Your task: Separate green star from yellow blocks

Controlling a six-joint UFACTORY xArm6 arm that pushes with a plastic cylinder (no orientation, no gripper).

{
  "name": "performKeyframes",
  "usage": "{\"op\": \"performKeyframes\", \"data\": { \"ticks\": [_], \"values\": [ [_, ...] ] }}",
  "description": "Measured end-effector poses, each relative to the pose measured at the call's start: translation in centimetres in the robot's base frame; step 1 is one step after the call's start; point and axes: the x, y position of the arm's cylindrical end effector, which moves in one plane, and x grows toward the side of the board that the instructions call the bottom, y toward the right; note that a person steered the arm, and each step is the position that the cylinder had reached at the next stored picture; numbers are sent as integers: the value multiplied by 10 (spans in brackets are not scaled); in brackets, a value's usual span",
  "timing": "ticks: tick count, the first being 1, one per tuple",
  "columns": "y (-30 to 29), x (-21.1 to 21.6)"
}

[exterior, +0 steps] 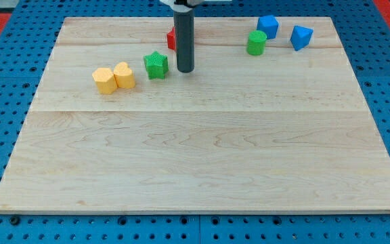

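Rod tip (185,70) just right of green star (156,65), small gap. Two yellow blocks (114,77) touching, left of star. No gripper fingers; nothing held.

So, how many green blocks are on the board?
2: the green star beside the yellow blocks, just left of my tip; the green cylinder near the view's top right. None seems hidden.

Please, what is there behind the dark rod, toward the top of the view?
A red block sits behind the rod, only its left part showing; the rod covers the rest, so its shape cannot be told. My tip rests just right of the green star, with a narrow gap.
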Motion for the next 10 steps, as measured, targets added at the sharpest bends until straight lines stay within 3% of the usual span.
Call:
{"op": "performKeyframes", "data": {
  "ticks": [1,2,3,4,7,10],
  "values": [
    [-71,-35],
    [-102,-23],
    [-92,1],
    [-165,-12],
    [-176,-97],
    [-149,-92]
  ]
}}
